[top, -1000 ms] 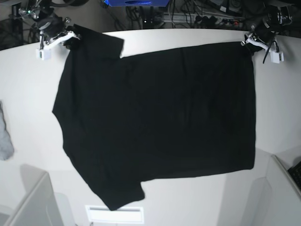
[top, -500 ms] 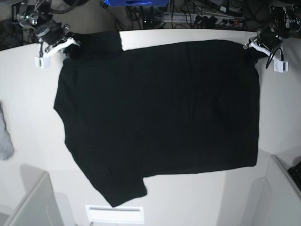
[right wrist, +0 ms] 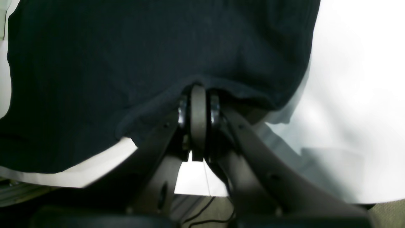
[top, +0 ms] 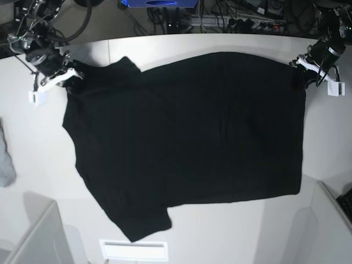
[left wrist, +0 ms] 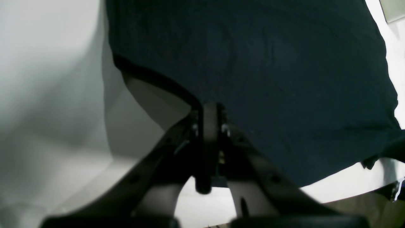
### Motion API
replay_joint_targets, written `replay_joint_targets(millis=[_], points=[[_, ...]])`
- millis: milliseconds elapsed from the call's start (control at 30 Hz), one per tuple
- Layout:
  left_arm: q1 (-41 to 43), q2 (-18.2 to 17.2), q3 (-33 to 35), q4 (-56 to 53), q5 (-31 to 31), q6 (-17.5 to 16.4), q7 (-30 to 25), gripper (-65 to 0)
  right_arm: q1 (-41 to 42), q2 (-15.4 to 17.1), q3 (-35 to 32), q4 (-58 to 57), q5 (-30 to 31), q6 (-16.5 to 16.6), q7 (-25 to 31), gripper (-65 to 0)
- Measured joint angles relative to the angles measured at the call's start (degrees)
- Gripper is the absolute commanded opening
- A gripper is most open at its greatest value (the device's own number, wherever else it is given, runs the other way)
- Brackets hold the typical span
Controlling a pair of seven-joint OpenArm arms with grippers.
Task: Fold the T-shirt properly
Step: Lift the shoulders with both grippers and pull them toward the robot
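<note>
T-shirt: black, plain side up, spread nearly flat across the white table, stretched between two grippers at its far edge; one sleeve points to the near edge. Left gripper: clamped on a far hem corner. Right gripper: clamped on the far shoulder edge.

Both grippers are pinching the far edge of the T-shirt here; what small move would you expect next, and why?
Probably carry the far edge on toward the near edge. The T-shirt already lies spread nearly flat on the table, while the left gripper and right gripper are shut on its two far corners, held well off the surface in the wrist views. Bringing those corners over to the near edge would fold it.
</note>
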Motion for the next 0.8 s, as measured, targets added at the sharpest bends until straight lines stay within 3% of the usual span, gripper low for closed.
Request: replay_joint_targets(millis=[367, 533, 800], points=[[-4.07, 0.31, -2.34, 0.28, -0.02, -0.04, 0.39, -65.0, 5.95, 0.17, 0.63, -0.04, -0.26, 0.00, -1.14, -65.0], [-7.72, 0.33, -2.38, 0.22, -0.02, -0.02, 4.07, -65.0, 7.96, 0.22, 0.63, -1.07, -0.44, -0.02, -1.36, -65.0], [-8.94, 1.07, -2.49, 0.04, 0.24, 0.00, 4.24, -65.0, 13.77, 4.79, -4.02, -5.40, -0.22, -0.02, -1.18, -65.0]])
